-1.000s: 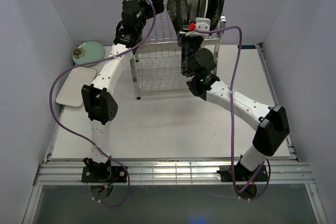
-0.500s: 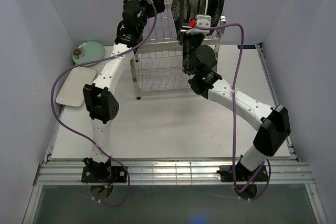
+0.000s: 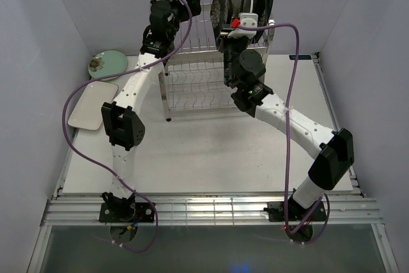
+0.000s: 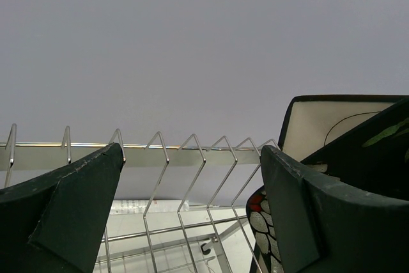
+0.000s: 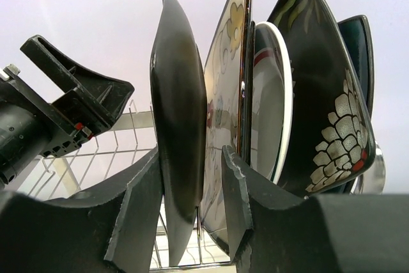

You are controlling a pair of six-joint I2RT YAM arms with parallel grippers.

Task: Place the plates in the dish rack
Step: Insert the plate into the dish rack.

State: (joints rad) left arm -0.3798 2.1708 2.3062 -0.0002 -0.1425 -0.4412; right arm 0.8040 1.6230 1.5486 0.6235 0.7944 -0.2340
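Plates not yet loaded: two, flat on the tabletop (image 3: 192, 151) at the left edge of the overhead view.
- White rectangular plate (image 3: 91, 104): the larger of the two. I judge it stiff, glazed, slick, moderately heavy and chippable. It lies flat, so I'd take it by a long rim and tip it up.
- Pale green round plate (image 3: 107, 63): just behind it, with a dark smudge near its left edge. Probably lighter but just as slippery. Pinch the raised rim.

Dish rack (image 3: 192, 75), upper centre: the top tier holds five plates on edge, packed at its right end. Its left slots and the lower shelf show bare wire.
- Wrist view, left to right: dark square plate (image 5: 179, 94), cream flowered square (image 5: 230, 62), round white plate (image 5: 271, 94), dark floral square (image 5: 319, 94), teal plate (image 5: 361, 49).

Right claw (image 5: 192, 155): straddles the lower rim of the dark square plate, jaws part-spread. A sliver of gap shows on one side, so I read it as not clamped.

Left claw (image 4: 192, 215): spread wide and empty, at the rack's top rail, upper left.
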